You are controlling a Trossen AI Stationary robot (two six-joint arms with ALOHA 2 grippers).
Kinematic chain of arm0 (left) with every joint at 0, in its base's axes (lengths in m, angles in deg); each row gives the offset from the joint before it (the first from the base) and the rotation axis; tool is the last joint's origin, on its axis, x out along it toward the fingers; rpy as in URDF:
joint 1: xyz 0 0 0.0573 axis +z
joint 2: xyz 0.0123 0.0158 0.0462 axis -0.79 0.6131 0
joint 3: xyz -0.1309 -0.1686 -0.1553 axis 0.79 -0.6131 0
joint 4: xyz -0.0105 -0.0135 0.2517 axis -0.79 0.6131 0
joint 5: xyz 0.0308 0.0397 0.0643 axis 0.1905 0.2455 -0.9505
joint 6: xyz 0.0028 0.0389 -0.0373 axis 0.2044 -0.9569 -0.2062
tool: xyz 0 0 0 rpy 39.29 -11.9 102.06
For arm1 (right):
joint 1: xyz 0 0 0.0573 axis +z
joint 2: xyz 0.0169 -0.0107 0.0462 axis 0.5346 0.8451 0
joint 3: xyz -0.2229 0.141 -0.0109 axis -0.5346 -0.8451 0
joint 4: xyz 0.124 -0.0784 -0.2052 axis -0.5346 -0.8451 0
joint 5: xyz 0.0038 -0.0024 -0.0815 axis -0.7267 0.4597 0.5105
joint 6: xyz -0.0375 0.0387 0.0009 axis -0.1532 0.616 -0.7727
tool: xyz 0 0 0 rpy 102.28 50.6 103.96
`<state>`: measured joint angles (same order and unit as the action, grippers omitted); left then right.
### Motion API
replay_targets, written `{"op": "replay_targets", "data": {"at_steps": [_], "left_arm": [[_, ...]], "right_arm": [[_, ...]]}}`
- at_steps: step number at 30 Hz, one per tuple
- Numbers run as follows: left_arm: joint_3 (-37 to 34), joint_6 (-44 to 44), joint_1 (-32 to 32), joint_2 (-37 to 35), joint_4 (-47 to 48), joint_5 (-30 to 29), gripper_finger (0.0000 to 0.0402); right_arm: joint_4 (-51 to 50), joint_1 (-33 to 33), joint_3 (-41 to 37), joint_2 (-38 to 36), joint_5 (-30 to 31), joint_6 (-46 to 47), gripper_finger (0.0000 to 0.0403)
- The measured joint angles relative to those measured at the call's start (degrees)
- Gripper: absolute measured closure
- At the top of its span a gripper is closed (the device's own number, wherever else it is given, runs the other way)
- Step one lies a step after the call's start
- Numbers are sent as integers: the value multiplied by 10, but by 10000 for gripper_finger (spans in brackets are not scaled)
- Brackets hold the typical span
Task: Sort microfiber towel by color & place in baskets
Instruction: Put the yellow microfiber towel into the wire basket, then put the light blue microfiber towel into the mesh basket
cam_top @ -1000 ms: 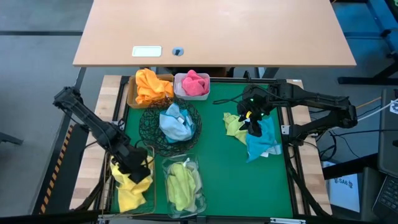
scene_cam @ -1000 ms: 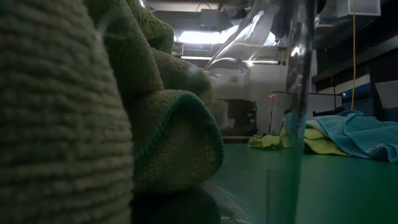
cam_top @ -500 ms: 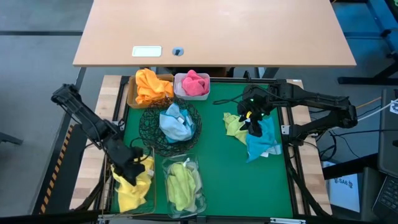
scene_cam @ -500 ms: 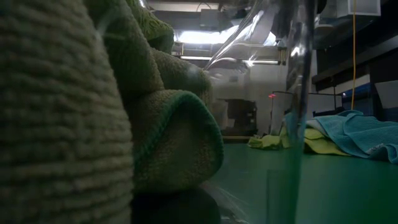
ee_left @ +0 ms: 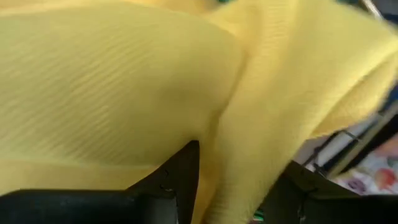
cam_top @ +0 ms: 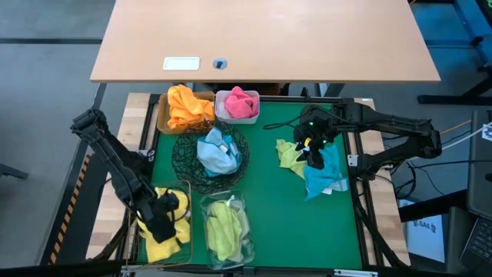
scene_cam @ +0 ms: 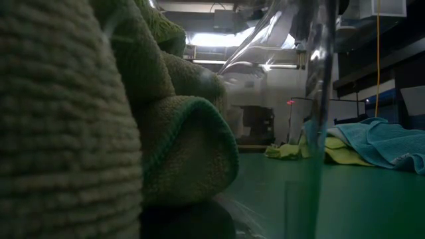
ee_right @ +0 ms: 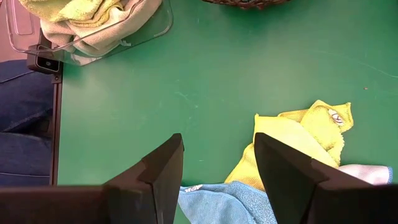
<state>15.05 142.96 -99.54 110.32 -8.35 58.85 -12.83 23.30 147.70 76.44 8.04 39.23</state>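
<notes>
Two arms: left gripper (cam_top: 163,219) pushes, part open, into a yellow towel (cam_top: 157,245) in the wire-rimmed bin (cam_top: 189,201); a snagged fold could drag it out. Right gripper (cam_top: 314,154) hovers open.

1. High view looks straight down on the whole green tabletop (cam_top: 269,200) and both arms.
2. Low view sits at tabletop level, pressed against the olive towels (scene_cam: 166,133) in the clear tub (cam_top: 226,228), facing across to the teal towel (scene_cam: 385,143).
3. Left wrist view is jammed into yellow towel (ee_left: 124,81).
4. Right wrist view looks down close, sharing that clear tub (ee_right: 93,37) with the high and low views.
</notes>
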Motion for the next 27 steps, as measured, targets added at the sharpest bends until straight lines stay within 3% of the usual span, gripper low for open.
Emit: {"op": "replay_targets", "data": {"at_steps": [13, 21, 27], "left_arm": [[0, 45, -17, -24, -164, -70, 264], [0, 19, 2, -27, -254, -253, 264], [0, -26, 27, -27, -310, -283, 264]], "right_arm": [[0, 0, 0, 0, 0, 0, 205], [-25, 0, 0, 0, 0, -2, 205], [-23, 0, -35, 0, 44, -5, 205]]}}
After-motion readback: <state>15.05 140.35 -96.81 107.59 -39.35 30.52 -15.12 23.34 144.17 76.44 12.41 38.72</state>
